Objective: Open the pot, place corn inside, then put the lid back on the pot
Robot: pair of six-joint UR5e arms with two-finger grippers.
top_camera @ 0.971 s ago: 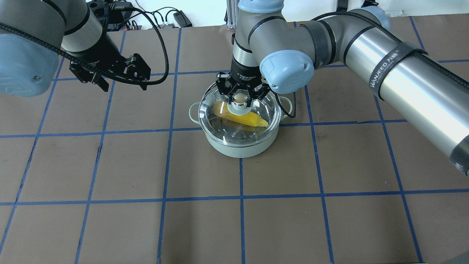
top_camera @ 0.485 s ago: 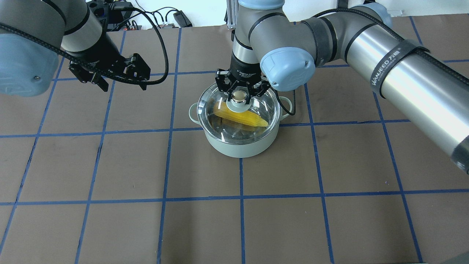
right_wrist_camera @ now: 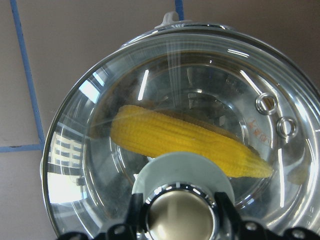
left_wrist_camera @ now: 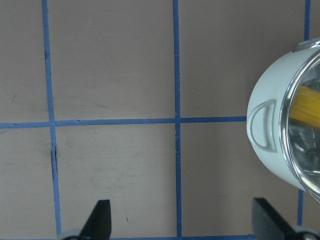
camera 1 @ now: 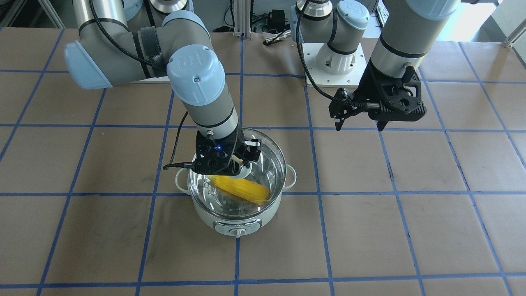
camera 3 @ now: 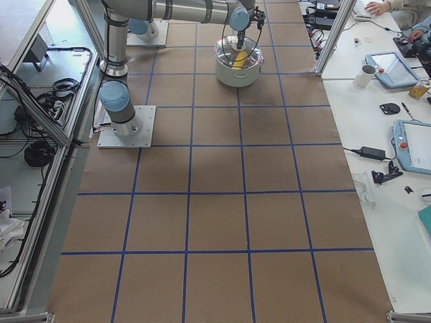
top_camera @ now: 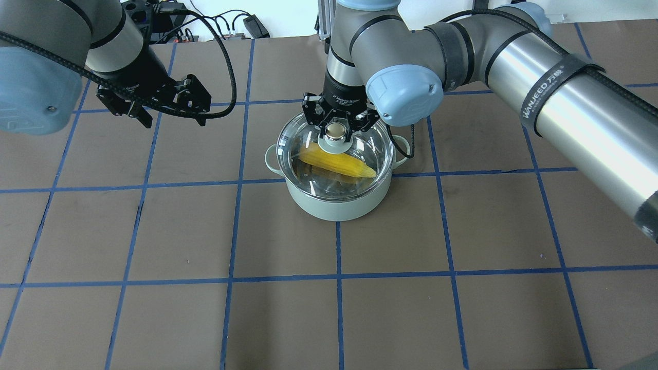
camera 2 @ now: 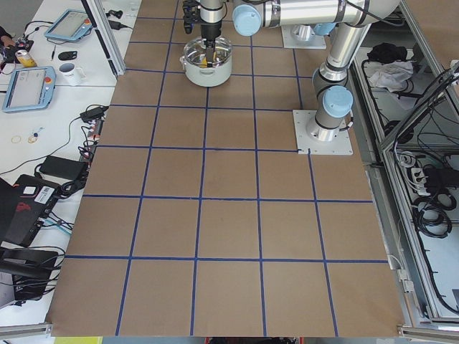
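Observation:
The mint-green pot (top_camera: 334, 206) stands on the table's far middle, its control knob facing away from the robot (camera 1: 237, 232). The yellow corn (top_camera: 339, 164) lies inside it, seen through the glass in the right wrist view (right_wrist_camera: 175, 140). The clear glass lid (top_camera: 371, 150) sits on or just over the pot's rim. My right gripper (top_camera: 335, 131) is shut on the lid's beige knob from above (right_wrist_camera: 177, 215). My left gripper (top_camera: 175, 121) hangs open and empty above the table left of the pot; its view shows the pot's side handle (left_wrist_camera: 262, 125).
The brown table carries a blue tape grid (top_camera: 336, 277). Cables and electronics (top_camera: 226, 25) lie beyond the far edge. The left arm's base plate (camera 1: 333, 61) is near the robot side. An operators' desk with tablets and a mug (camera 3: 397, 67) stands beyond the table's far edge.
My right gripper has barely moved, and the lid is still on or just over the pot's rim. The left arm has not moved.

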